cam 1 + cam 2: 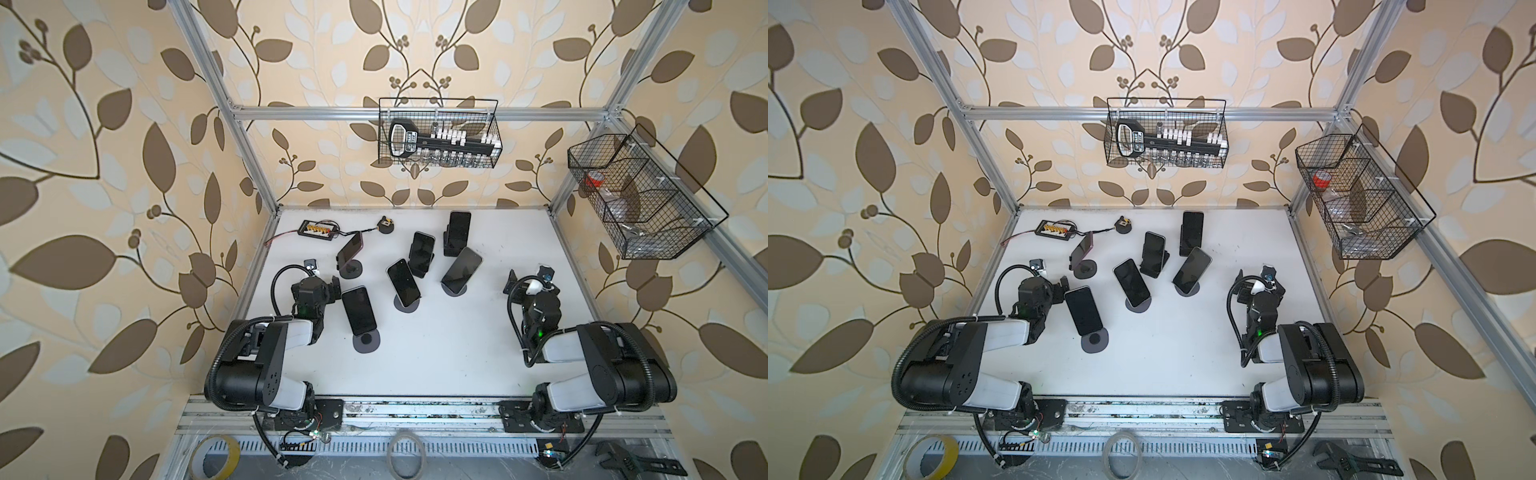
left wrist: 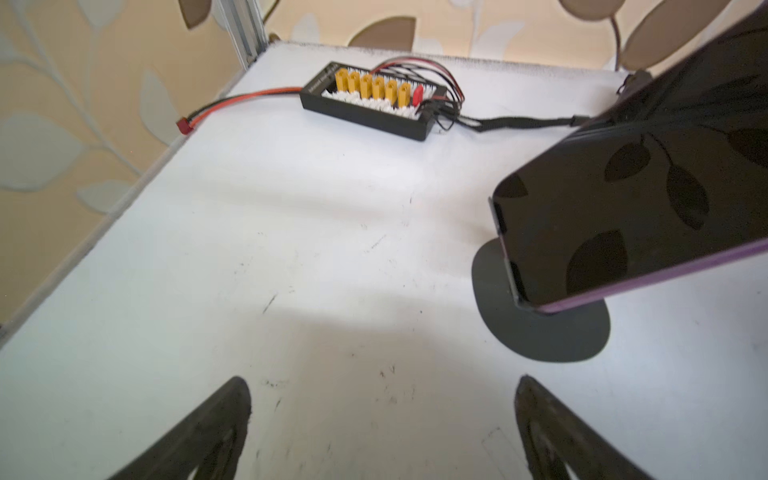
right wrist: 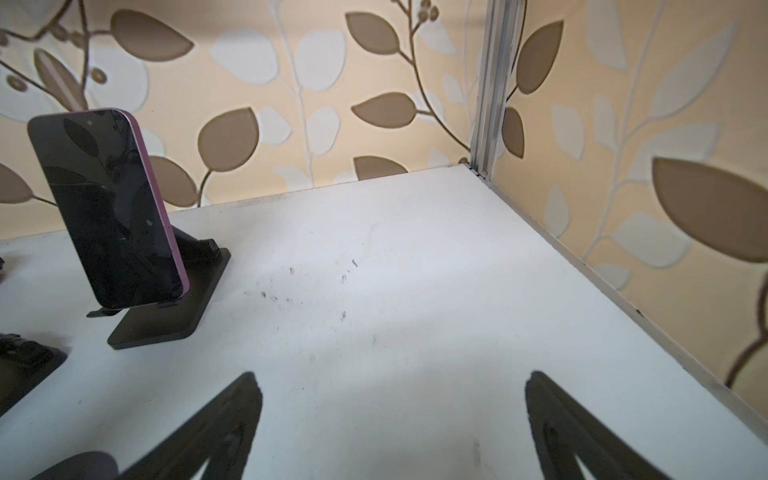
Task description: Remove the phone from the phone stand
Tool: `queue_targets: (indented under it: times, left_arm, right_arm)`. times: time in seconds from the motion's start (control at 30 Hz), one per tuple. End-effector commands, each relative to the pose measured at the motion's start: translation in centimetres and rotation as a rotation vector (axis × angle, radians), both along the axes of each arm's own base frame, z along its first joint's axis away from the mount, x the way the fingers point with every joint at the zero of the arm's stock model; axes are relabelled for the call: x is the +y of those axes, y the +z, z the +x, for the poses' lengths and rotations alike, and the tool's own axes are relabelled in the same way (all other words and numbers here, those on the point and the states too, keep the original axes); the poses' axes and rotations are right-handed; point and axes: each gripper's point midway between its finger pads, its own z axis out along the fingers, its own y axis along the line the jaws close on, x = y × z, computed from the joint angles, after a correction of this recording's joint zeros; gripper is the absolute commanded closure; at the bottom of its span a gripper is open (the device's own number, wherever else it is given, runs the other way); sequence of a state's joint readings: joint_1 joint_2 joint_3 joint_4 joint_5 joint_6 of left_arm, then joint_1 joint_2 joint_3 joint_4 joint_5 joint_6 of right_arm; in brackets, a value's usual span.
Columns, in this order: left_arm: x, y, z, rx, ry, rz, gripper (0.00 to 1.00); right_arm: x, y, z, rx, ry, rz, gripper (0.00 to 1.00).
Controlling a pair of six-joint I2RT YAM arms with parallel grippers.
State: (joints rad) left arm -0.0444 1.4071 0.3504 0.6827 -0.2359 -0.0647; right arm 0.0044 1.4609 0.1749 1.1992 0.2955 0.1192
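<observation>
Phones, six, each leaning on a stand, clustered upper middle of the white table in both top views; none removed yet. Left gripper, lower left of the cluster, sits just beside the nearest phone on its round stand; right gripper hangs at right, well apart from every phone.

Left wrist view: fingers spread wide over bare table, nothing between; tilted phone on a round base fills the right; charging board upper centre.

Right wrist view: jaws likewise wide and empty; purple-edged phone on a square stand at left.

We judge the pick not begun. We would grip one phone by its long edges, above the lip, and lift along its lean, so the light stand neither tips nor drags; the spare gripper could pin the base.
</observation>
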Motion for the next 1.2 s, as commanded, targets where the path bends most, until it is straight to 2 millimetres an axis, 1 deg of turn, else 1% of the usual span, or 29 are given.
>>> queue_targets:
  times: [0.0,0.1,0.2,0.27,0.37,0.57,0.7,0.8,0.9,0.97,1.07,1.17]
  left_arm:
    - [1.4,2.6,-0.1,-0.069,0.084,-0.001,0.01]
    - [1.8,3.3,-0.5,-0.081,0.111,0.0,0.01]
    - [2.3,4.3,-0.8,-0.093,0.139,-0.002,0.01]
    - [2.5,4.8,-1.0,-0.105,0.154,-0.004,0.01]
    - [2.9,6.0,-1.2,-0.141,0.178,-0.005,0.01]
    - [3.7,9.3,-1.6,-0.183,0.225,0.008,0.01]
    - [3.6,12.1,-1.7,-0.212,0.223,0.004,0.01]
    - [3.2,14.2,-1.6,-0.23,0.193,-0.006,0.01]
    - [2.6,16.9,-1.7,-0.252,0.157,-0.008,0.01]
    - [1.9,18.8,-1.6,-0.271,0.104,0.001,0.01]
    - [0.4,21.7,-1.5,-0.274,0.002,0.017,0.01]
    - [-1.6,23.7,-1.7,-0.27,-0.119,0.016,0.01]
  right_arm:
    - [-0.1,0.6,-0.4,-0.031,-0.009,0.004,0.01]
    - [0.1,0.7,-0.6,-0.038,-0.001,0.002,0.01]
    - [0.2,1.4,-0.5,-0.042,0.001,-0.008,0.01]
    - [0.1,1.8,0.0,-0.014,-0.008,-0.004,0.01]
    - [0.5,2.6,0.8,0.016,0.019,-0.015,0.01]
    - [0.8,4.1,0.9,0.018,0.02,-0.009,0.01]
    - [1.5,5.0,1.6,0.053,0.039,0.055,0.01]
    - [2.3,6.3,2.1,0.065,0.071,0.101,0.02]
    - [3.3,7.9,2.3,0.066,0.111,0.149,0.03]
    - [4.0,9.0,2.4,0.064,0.143,0.19,0.03]
    - [5.9,10.5,2.3,0.071,0.225,0.275,0.05]
    - [8.3,11.9,1.7,0.076,0.311,0.327,0.08]
